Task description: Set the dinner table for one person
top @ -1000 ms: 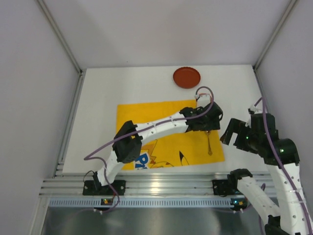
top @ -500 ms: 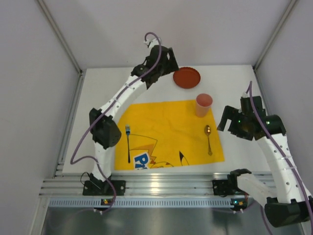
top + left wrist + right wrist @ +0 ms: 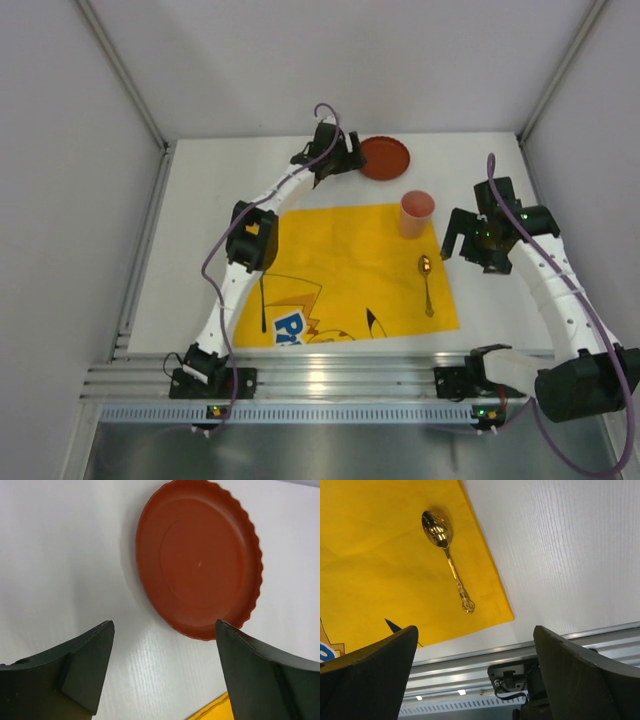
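The white dinner table [image 3: 200, 220] carries a yellow cartoon-printed cloth [image 3: 350, 265]. On the cloth stand a pink cup [image 3: 416, 213] at the far right corner, a gold spoon [image 3: 427, 285] at the right and a dark fork [image 3: 264, 310] at the left, its head hidden by my left arm. A red-brown scalloped plate [image 3: 382, 158] lies on the bare table beyond the cloth. My left gripper [image 3: 343, 160] is open and empty just left of the plate [image 3: 200, 565]. My right gripper [image 3: 462, 243] is open and empty, hovering right of the spoon [image 3: 447, 560].
A ribbed aluminium rail [image 3: 320, 375] runs along the near edge and shows in the right wrist view [image 3: 520, 652]. White walls with metal posts close the cell on three sides. A corner of the cloth [image 3: 220, 711] lies below the plate in the left wrist view.
My left gripper has left the cup standing on the cloth, swung to the far side and come down beside the plate. My right arm has shifted a little farther away.
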`<action>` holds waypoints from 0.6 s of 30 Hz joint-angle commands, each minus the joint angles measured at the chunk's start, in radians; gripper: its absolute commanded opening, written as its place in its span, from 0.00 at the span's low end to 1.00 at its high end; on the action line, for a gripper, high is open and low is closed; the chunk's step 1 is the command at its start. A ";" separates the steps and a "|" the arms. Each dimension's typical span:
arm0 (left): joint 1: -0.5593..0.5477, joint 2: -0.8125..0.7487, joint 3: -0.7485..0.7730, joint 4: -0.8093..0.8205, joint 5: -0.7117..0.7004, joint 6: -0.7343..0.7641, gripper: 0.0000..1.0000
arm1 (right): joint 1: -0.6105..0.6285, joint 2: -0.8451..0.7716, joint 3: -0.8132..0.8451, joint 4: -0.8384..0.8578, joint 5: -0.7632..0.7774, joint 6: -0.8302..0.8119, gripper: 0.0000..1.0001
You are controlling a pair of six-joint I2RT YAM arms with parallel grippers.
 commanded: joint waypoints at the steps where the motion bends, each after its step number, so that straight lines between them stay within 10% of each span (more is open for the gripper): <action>1: 0.000 0.017 0.039 0.132 0.068 0.006 0.87 | -0.013 0.032 0.040 0.038 0.022 -0.020 1.00; 12: -0.005 0.151 0.139 0.094 0.049 -0.069 0.72 | -0.078 0.102 0.057 0.052 0.018 -0.094 1.00; 18: -0.007 0.197 0.193 0.062 0.013 -0.090 0.42 | -0.127 0.096 0.041 0.060 0.008 -0.132 1.00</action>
